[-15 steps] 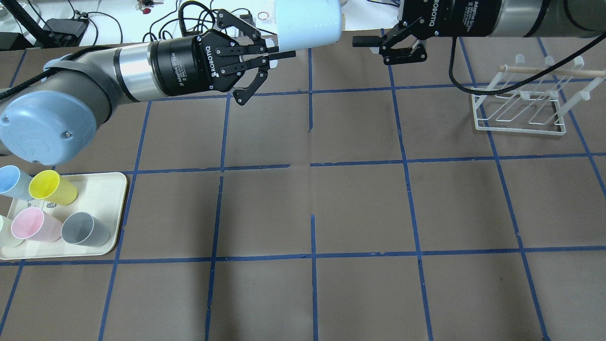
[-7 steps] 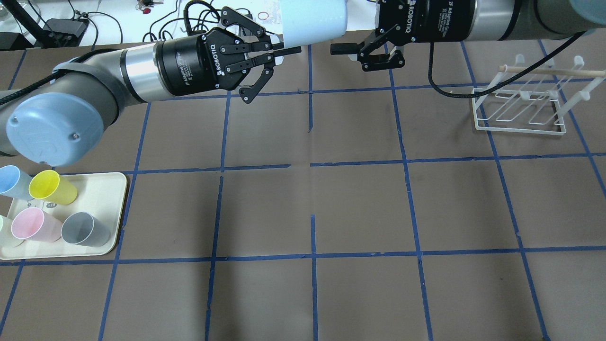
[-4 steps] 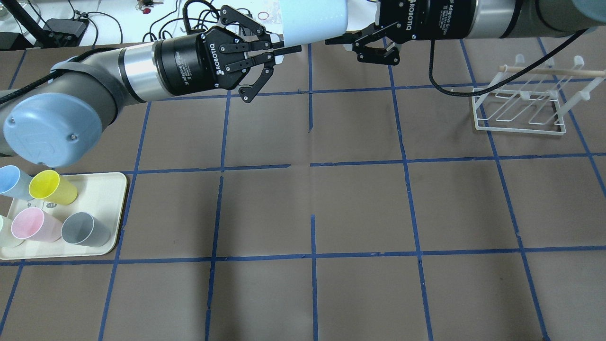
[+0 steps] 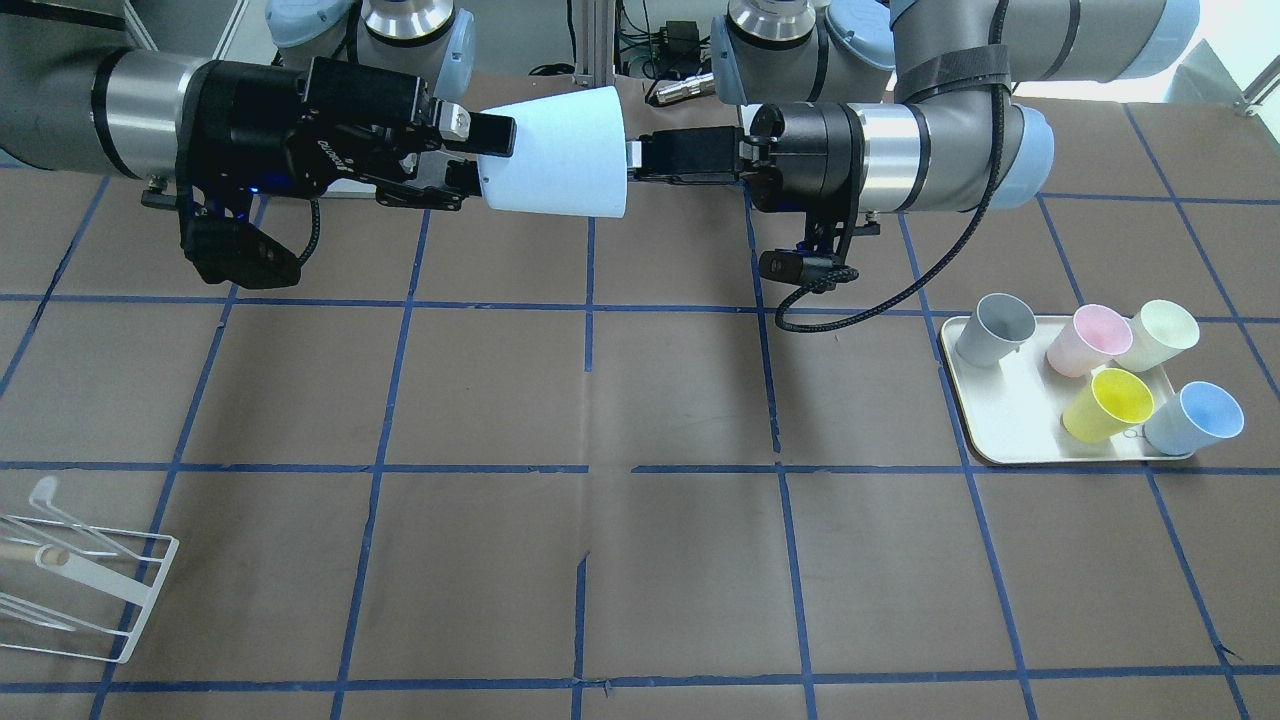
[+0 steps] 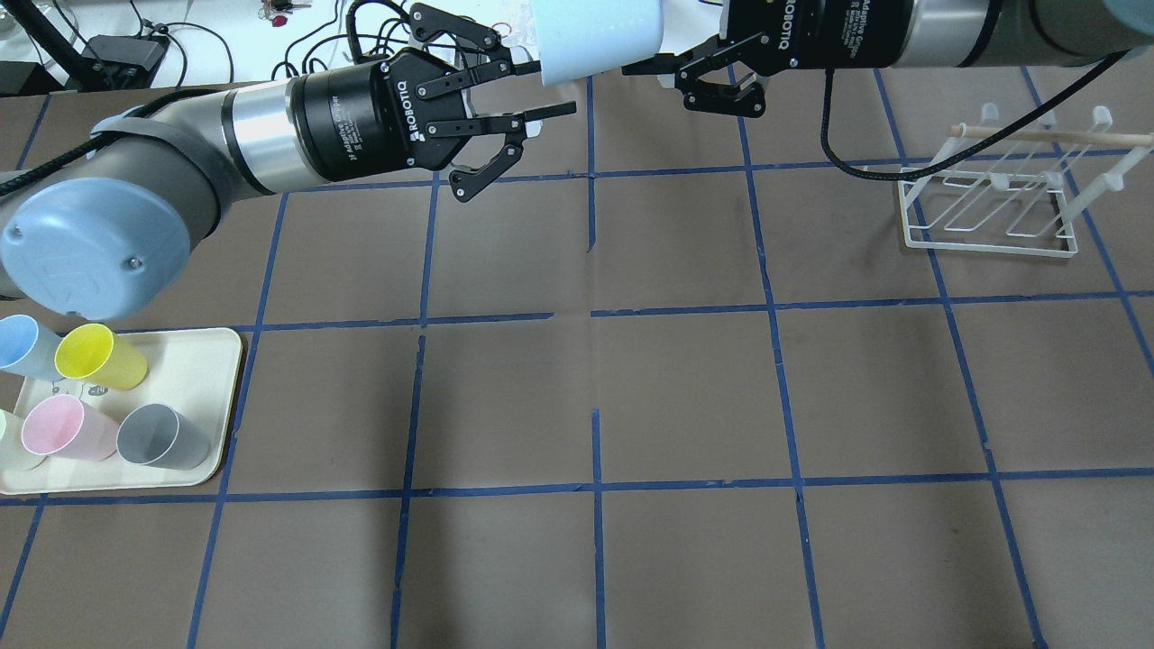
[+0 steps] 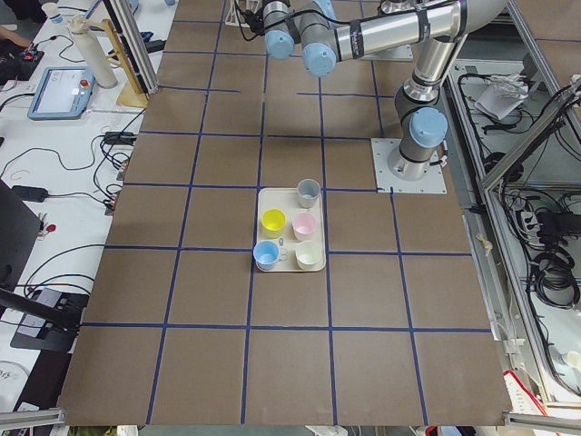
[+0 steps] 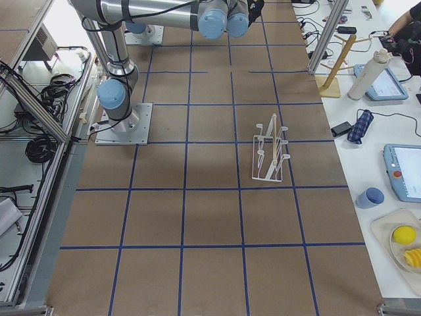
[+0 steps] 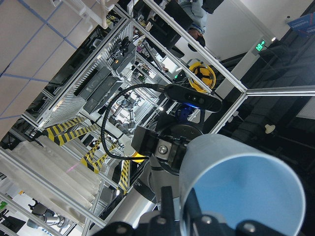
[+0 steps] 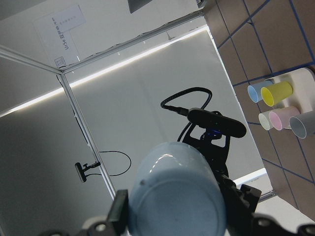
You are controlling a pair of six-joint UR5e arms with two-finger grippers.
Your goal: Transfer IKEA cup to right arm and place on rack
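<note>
Overhead view: brown-paper table [image 5: 685,397] with a blue tape grid [image 5: 592,311]. Cream tray [image 5: 212,397] sits at 8 o'clock on the table, holding five cups, mouths up. Clock positions on the tray:
- yellow cup [image 5: 97,357] at 11
- blue cup [image 5: 25,344] at 10, touching or just beside the yellow
- pink cup [image 5: 65,429] at 8
- grey cup [image 5: 162,436] at 4, just beside the pink
- pale green cup [image 5: 9,442] at 9, cut off by the frame edge

White bench past the table's 11 o'clock edge: loose black cables [image 5: 171,41] and a black box [image 5: 122,56].

Right-side view, bench at 3 o'clock: wooden stand [image 7: 337,62], blue mug [image 7: 370,197], tablet [image 7: 404,172].
</note>
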